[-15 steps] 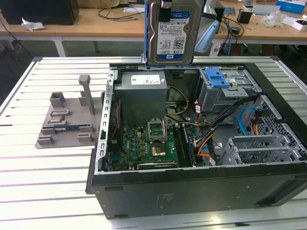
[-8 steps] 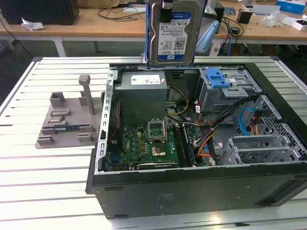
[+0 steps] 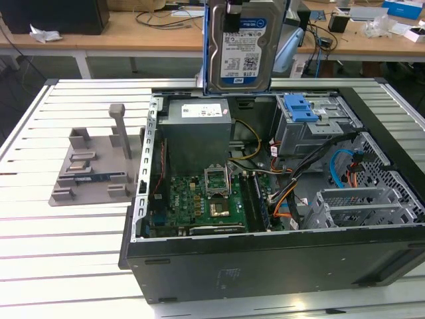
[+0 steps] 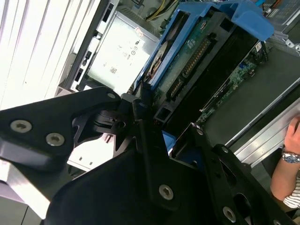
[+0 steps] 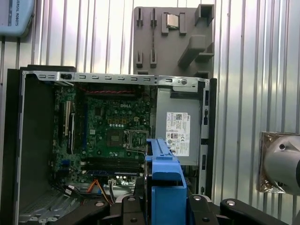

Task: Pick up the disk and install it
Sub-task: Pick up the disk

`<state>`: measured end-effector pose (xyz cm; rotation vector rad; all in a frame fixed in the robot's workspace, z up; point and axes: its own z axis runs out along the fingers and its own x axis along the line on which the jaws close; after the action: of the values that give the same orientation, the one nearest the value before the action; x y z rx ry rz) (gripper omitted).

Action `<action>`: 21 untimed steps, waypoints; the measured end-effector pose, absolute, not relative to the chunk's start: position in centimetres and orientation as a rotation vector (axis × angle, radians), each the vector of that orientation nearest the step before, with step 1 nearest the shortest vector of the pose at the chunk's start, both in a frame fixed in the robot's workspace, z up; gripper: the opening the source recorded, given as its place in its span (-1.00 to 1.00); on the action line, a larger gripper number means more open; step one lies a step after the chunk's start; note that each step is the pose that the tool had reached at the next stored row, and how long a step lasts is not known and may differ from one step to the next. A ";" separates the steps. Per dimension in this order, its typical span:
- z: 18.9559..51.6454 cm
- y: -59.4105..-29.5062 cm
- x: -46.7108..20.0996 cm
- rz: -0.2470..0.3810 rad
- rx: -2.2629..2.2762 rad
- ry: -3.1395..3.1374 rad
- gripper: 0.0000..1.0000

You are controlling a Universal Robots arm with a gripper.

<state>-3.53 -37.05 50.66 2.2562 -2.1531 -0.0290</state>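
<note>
The exterior view looks down at a slant, from middling range, across the worktop (image 3: 66,252) and into the open computer case (image 3: 265,266). The first wrist view faces straight down on that case from well above. The second wrist view sits close behind the claw (image 4: 133,105), slanting past the disk (image 4: 197,51) it grips. All three views share the power supply box (image 3: 197,133).

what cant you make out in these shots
Exterior view: the disk hangs above the case; its top is cut off by the upper edge.
First wrist view: the disk is edge-on, so its label is hidden.
Second wrist view: the gripper covers the disk's near end; a person's hand is cut by the edge.
</note>
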 end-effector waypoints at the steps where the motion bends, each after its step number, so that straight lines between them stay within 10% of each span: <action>1: 50.7 -37.1 -3.5 -0.029 2.256 -2.153 -0.26; 21: 50.3 -38.8 -3.0 -0.029 2.256 -2.153 -0.26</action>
<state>-2.98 -38.79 50.33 2.2561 -2.1530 -0.0290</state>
